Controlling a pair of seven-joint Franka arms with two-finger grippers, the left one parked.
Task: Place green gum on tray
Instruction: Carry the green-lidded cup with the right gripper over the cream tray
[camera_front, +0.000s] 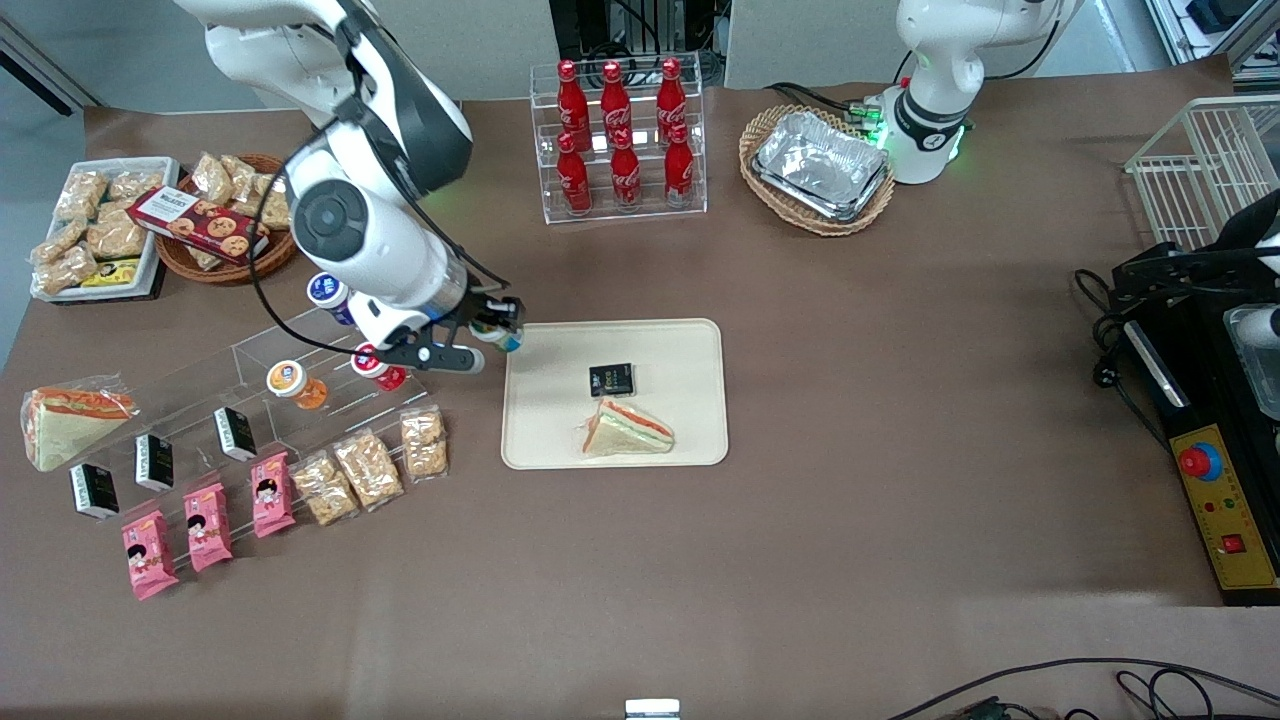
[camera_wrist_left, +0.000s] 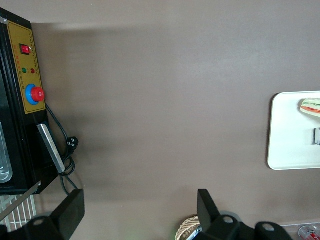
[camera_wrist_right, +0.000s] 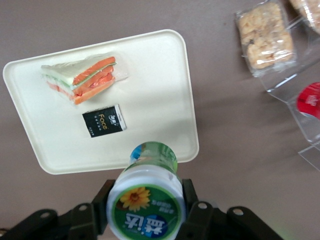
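Note:
My right gripper (camera_front: 497, 333) is shut on the green gum (camera_wrist_right: 146, 200), a small jar with a white rim and a green lid bearing a yellow flower mark. In the front view the green gum (camera_front: 499, 337) hangs in the air just at the edge of the tray that faces the working arm's end of the table. The tray (camera_front: 690, 345) is cream-beige and flat, with a low rim. In the right wrist view the tray (camera_wrist_right: 160, 90) lies below the jar, its rim just under it. A wrapped sandwich (camera_front: 627, 429) and a small black packet (camera_front: 611, 380) lie on the tray.
A clear tiered stand (camera_front: 250, 390) beside the gripper holds an orange-lidded jar (camera_front: 288, 379), a blue-lidded jar (camera_front: 327, 291), a red-lidded one (camera_front: 370, 362), black boxes and snack bags. A rack of cola bottles (camera_front: 618, 140) and a wicker basket with foil trays (camera_front: 820, 165) stand farther from the camera.

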